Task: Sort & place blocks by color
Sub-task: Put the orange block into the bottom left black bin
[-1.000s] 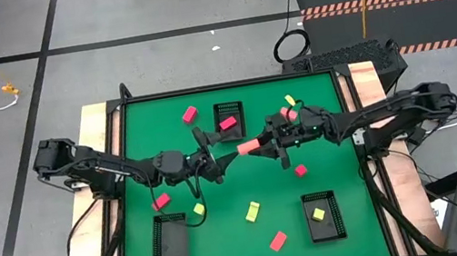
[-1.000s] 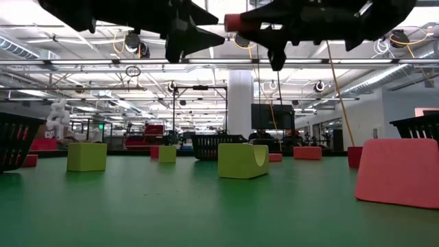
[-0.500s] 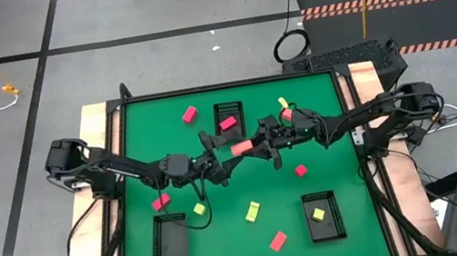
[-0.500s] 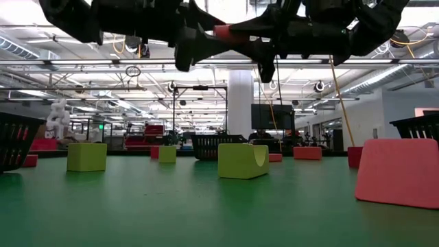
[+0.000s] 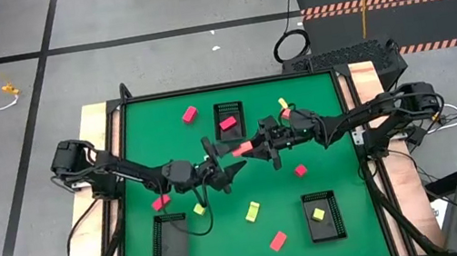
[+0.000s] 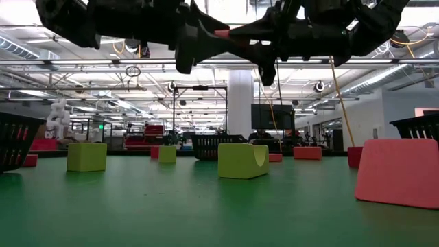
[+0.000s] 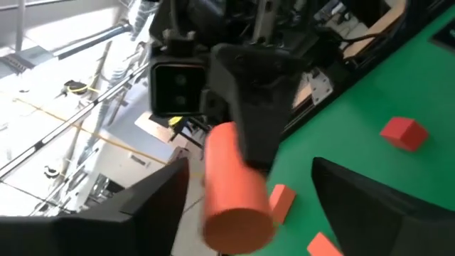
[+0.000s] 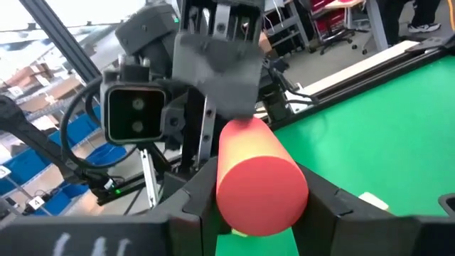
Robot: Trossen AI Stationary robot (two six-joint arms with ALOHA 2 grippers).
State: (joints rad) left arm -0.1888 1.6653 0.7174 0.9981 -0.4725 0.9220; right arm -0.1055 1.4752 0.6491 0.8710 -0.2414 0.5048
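Observation:
My right gripper [image 5: 257, 143] is shut on a coral-red cylinder block [image 5: 243, 149] and holds it level in the air above the middle of the table. In the right wrist view the block [image 8: 259, 178] sits between my fingers. My left gripper [image 5: 228, 157] is open, and its fingers stand on either side of the block's free end [image 7: 234, 192]. I cannot tell whether they touch it. Loose blocks lie on the mat: pink ones [image 5: 189, 113] [image 5: 161, 201], a red one [image 5: 300, 170], a coral one [image 5: 278, 241] and yellow-green ones [image 5: 253, 210] [image 5: 198, 209] [image 5: 282, 103].
Three black mesh trays stand on the green mat. The back tray [image 5: 228, 111] holds a pink block. The front right tray [image 5: 325, 223] holds a yellow-green block. The front left tray [image 5: 171, 239] holds nothing. The low view shows blocks [image 6: 242, 160] [image 6: 398, 171] near the front edge.
My right gripper carried the coral-red block left toward the table's middle, then held still. My left gripper moved right until its open fingers stood around the block's free end.

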